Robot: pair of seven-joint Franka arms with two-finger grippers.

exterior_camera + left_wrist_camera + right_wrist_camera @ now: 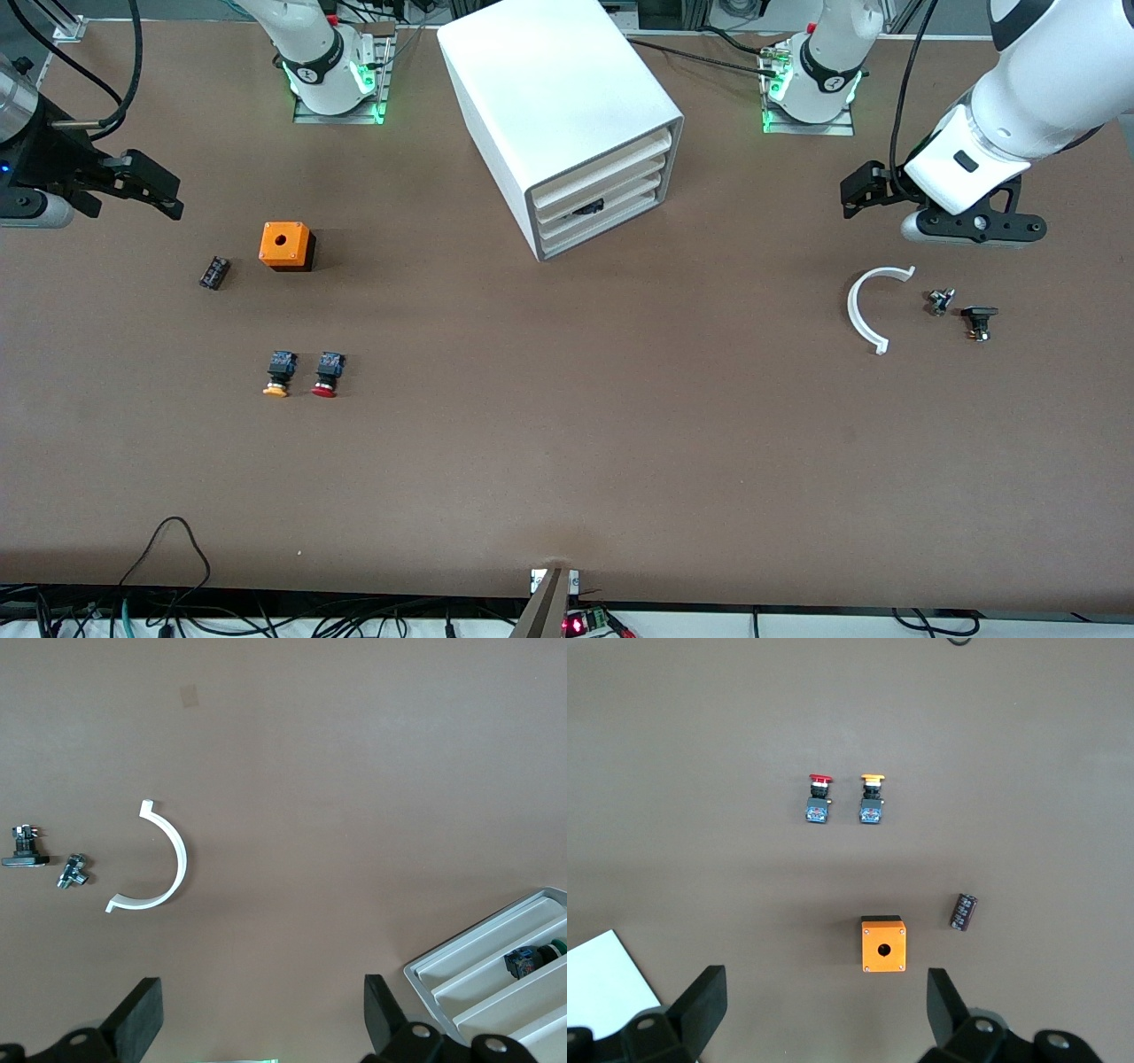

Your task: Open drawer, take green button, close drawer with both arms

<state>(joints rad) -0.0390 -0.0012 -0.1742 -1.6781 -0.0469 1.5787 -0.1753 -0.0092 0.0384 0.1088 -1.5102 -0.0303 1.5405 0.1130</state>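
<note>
Nothing of the task is done yet, judging by how things lie. The cabinet [558,89] sits in the upper middle of the front view, and its lowest drawer [602,232] is flush with the fronts above it, not pulled out. The green button [587,210] shows only as a small dark shape in the gaps of the cabinet front. In the left wrist view its green cap and black body [539,957] lie in one of the white trays at the lower corner of the frame. Which tier holds it I cannot tell for sure.

The left hand [858,197] hangs over bare surface toward the left arm's end, above a white curved strip [864,306], well apart from the cabinet. Its fingers [142,1023] are spread wide with nothing between them. The right hand [164,197] hangs at the upper edge of the frame over the right arm's end, near an orange box [286,245]. Its fingers [700,1005] are also spread wide and empty. The yellow-capped button [278,372] and the red-capped button [326,374], lower in the frame, are not wanted.

All three steps are left: pull the drawer out, lift the green button clear, push the drawer shut. The first move looks to be bringing a hand across to the cabinet front
</note>
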